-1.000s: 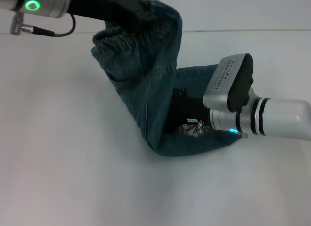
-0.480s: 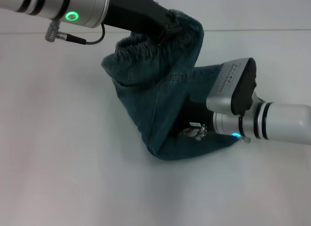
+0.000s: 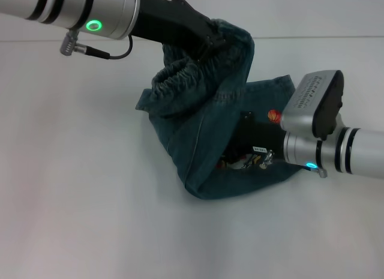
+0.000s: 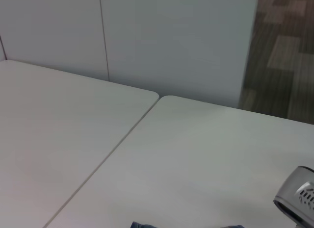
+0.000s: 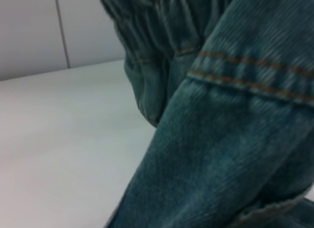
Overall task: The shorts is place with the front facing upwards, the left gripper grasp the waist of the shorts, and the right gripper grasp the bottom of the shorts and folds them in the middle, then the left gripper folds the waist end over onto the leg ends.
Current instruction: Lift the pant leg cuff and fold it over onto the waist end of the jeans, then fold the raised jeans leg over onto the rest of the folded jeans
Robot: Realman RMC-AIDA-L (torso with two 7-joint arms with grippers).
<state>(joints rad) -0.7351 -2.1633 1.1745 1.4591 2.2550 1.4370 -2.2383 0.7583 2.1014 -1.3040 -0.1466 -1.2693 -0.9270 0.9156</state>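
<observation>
White table (image 3: 90, 201) — shorts (image 3: 204, 165) fold resting on it.

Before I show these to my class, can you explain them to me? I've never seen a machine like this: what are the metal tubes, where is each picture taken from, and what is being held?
The tubes are a robot's two arms, each ending in black jaws. The wide picture comes from a camera on its head, looking down at a white table. The other two come from cameras on its wrists.

The left gripper, on the green-lit arm, is shut on the gathered waist of the shorts, blue-green denim, and holds it raised above the table. The right gripper, on the blue-lit arm, lies low at the other end, partly hidden under the cloth, so its jaws cannot be judged.

The left wrist picture shows mostly bare table and a wall. The right wrist picture is a close view of the denim.
</observation>
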